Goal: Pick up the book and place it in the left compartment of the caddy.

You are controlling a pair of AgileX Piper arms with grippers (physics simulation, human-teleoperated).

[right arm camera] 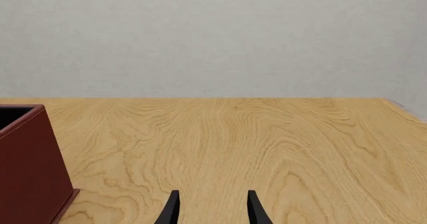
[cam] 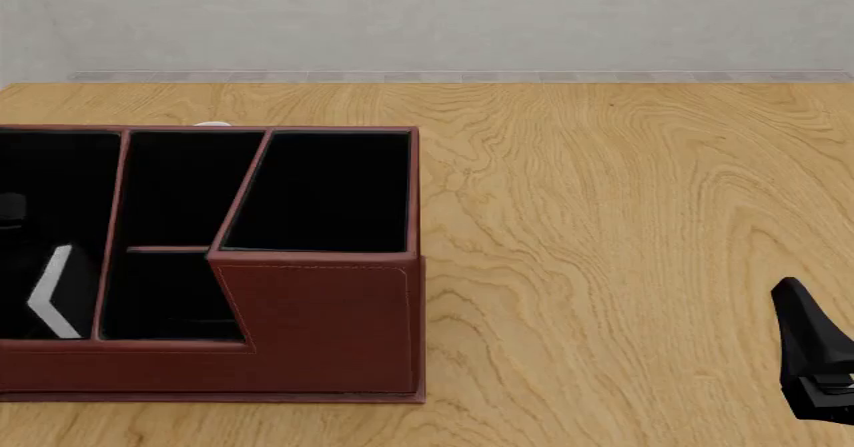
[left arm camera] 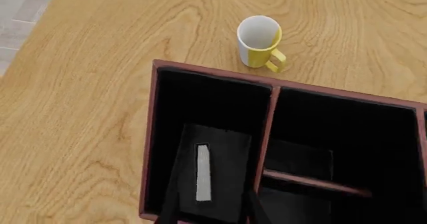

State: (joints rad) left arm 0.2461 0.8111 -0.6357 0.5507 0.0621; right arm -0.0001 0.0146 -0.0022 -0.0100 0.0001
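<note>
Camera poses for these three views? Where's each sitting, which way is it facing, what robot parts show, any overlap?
Left wrist: above the caddy, looking down at the book in the left compartment and a mug; jaw tips barely visible.
Front: fixed, behind the arms, facing forward and down; right gripper at the edge.
Right wrist: low, facing the wall; its jaws stand apart.
All three share the caddy.

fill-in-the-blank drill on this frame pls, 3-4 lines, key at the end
1. The book sits inside the caddy's ____ compartment.
2. The mug outside the caddy is white and ____.
3. The right gripper's fingers are ____, with nothing between them.
4. The mug stands on the table just beyond the caddy's ____ wall.

Missing words: left; yellow; open; far
</note>
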